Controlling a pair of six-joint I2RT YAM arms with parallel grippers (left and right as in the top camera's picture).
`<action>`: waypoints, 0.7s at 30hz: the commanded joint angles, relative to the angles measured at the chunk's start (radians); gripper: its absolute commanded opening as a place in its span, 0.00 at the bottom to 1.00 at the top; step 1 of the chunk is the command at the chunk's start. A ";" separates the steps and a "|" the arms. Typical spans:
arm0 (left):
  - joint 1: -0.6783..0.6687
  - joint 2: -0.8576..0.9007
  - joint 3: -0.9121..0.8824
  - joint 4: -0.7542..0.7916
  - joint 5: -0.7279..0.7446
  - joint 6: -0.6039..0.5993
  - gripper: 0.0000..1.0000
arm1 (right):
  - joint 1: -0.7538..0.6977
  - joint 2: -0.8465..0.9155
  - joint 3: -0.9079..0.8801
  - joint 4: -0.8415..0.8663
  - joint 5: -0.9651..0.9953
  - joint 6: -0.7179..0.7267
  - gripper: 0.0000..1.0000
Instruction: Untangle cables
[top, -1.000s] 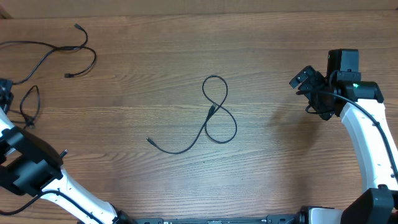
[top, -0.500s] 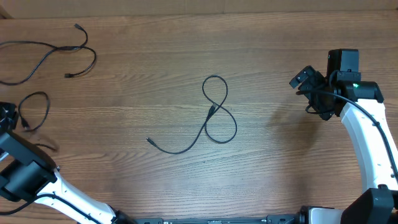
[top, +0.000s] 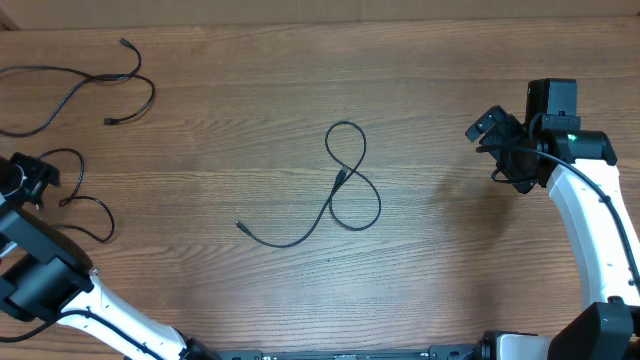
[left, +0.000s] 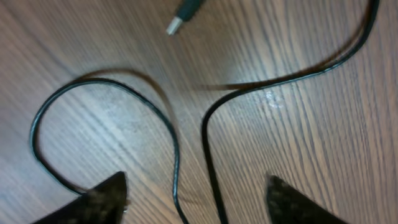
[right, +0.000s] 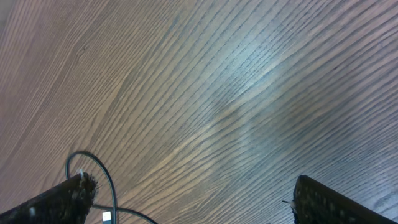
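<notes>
Three cables lie on the surface (top: 480, 260), two of them close together at the left. The first cable (top: 340, 178) sits in the middle, crossing over itself, its free end trailing toward the near left. The second cable (top: 60, 69) sprawls in the far left corner. The third cable (top: 80, 172) lies at the left edge, nearer than the second, just beside the left gripper (top: 30, 180). In the left wrist view two of its strands run between the fingers (left: 102, 200), with its plug (left: 186, 12) beyond them. The right gripper (top: 488, 128) stands at the right side, well apart from all three.

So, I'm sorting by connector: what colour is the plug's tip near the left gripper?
Silvery, on a black plug; the left wrist view shows it best.
</notes>
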 joint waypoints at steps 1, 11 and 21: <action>-0.022 0.010 -0.051 0.013 0.010 0.043 0.86 | -0.006 -0.014 0.002 0.005 0.009 -0.001 1.00; -0.025 0.011 -0.145 0.063 -0.046 -0.058 1.00 | -0.006 -0.014 0.002 0.005 0.009 -0.001 1.00; -0.024 0.011 -0.323 0.253 -0.046 -0.059 1.00 | -0.006 -0.014 0.002 0.005 0.009 -0.001 1.00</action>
